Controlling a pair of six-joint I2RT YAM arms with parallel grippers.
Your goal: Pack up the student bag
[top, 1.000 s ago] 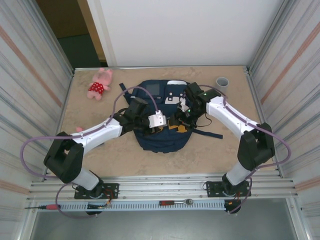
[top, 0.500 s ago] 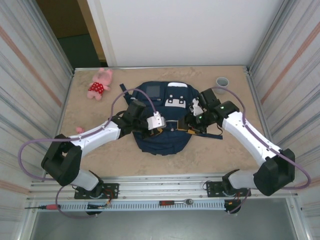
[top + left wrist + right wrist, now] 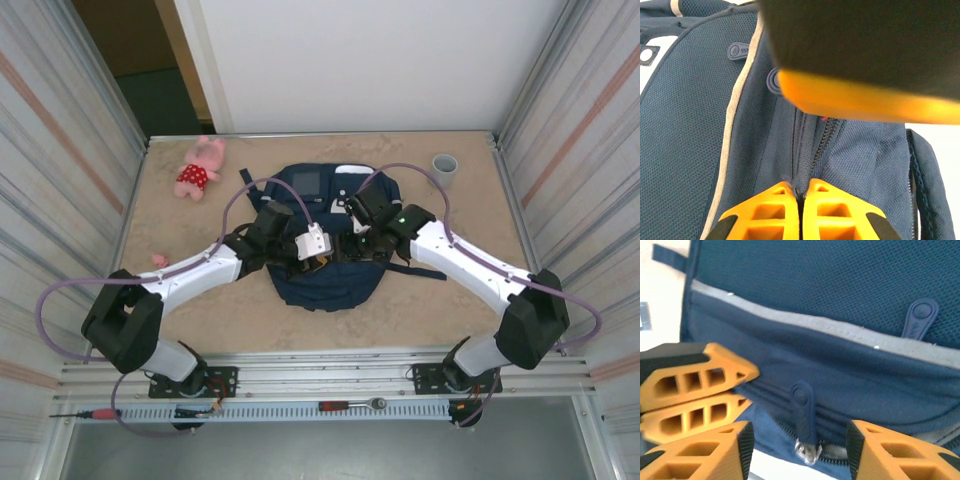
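Early stage: the student bag (image 3: 325, 280) lies seemingly zipped on the worktop (image 3: 200, 320); left gripper (image 3: 799, 192) jaws pinch its fabric; right gripper (image 3: 797, 435) jaws spread astride the zip pull (image 3: 804, 405); pink toy (image 3: 200, 170) unpacked.

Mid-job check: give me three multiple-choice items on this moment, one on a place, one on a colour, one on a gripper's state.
1. Where is the pink plush toy?
A) at the far left of the table, apart from the student bag
B) inside the bag
C) on top of the bag

2. What colour is the bag?
A) red
B) green
C) navy blue

3. How is the left gripper?
A) wide open
B) shut on the bag's fabric beside the zipper
C) holding the toy

Key: 1 A, the top view shows it lying alone at the far left; 2 C, its fabric shows navy; 3 B, its fingers press together on the seam.
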